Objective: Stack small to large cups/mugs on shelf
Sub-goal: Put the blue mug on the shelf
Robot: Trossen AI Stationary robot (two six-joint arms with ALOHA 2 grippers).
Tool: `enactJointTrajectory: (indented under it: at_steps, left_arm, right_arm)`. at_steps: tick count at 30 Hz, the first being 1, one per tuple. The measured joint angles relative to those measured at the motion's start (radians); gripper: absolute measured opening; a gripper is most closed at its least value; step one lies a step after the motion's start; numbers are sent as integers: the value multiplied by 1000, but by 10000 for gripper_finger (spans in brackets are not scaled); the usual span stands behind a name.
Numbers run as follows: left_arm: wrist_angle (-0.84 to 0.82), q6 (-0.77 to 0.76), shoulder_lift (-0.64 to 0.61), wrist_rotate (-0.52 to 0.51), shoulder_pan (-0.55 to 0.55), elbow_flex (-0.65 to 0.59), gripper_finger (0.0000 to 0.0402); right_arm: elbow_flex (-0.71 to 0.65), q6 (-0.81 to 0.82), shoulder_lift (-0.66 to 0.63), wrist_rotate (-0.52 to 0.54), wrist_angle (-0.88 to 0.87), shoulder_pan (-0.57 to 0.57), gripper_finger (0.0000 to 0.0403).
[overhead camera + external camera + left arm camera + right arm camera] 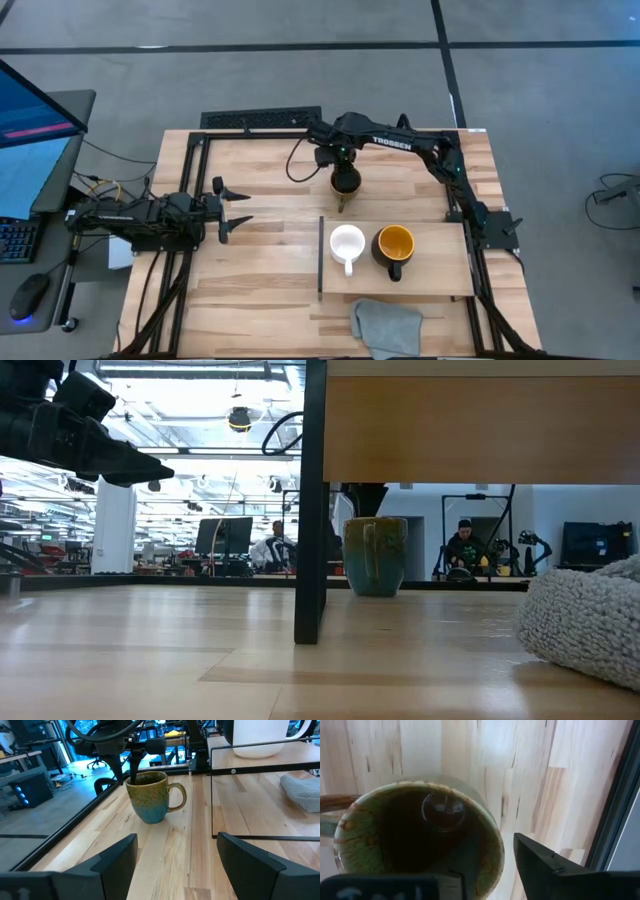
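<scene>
Right gripper point(346, 176) hangs directly over the olive-brown mug point(346, 183), its fingers spread across the rim: in the right wrist view one finger point(560, 870) sits outside the wall and the other drops into the dark interior. Whether the fingers press the wall cannot be told. The olive-brown mug point(150, 796) stands upright on the bare table point(260, 190), handle toward the shelf point(440, 285), just beyond the shelf's far edge. On the shelf, near its dark strip point(320, 255), the small white mug point(347, 243) stands beside the black mug point(395, 247) with its yellow-orange inside, close together, both upright. A grey cloth point(385, 325) lies at the table's near edge, partly under the shelf's front. Left gripper point(238, 208) waits at the table's left side, fingers wide apart and empty, pointing toward the mugs.
</scene>
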Motion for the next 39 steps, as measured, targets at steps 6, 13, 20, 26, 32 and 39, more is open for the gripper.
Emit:
enactJointTrajectory:
  at_steps: [6,13,20,26,32,39]
  left_arm:
    - [0,0,0,0,0,0,266]
    - [0,0,0,0,0,0,266]
    - [0,0,0,0,0,0,266]
    - [0,0,0,8,0,0,266]
    - [0,1,0,8,0,0,266]
    - [0,1,0,8,0,0,266]
  right_arm:
    - [0,7,0,0,8,0,138]
    - [0,23,0,-2,27,-1,134]
    - [-11,53,27,-4,41,0,132]
    - [-39,44,94,4,-7,6,134]
    - [-39,30,104,-13,3,6,121]
    - [-39,28,93,-2,-3,6,77]
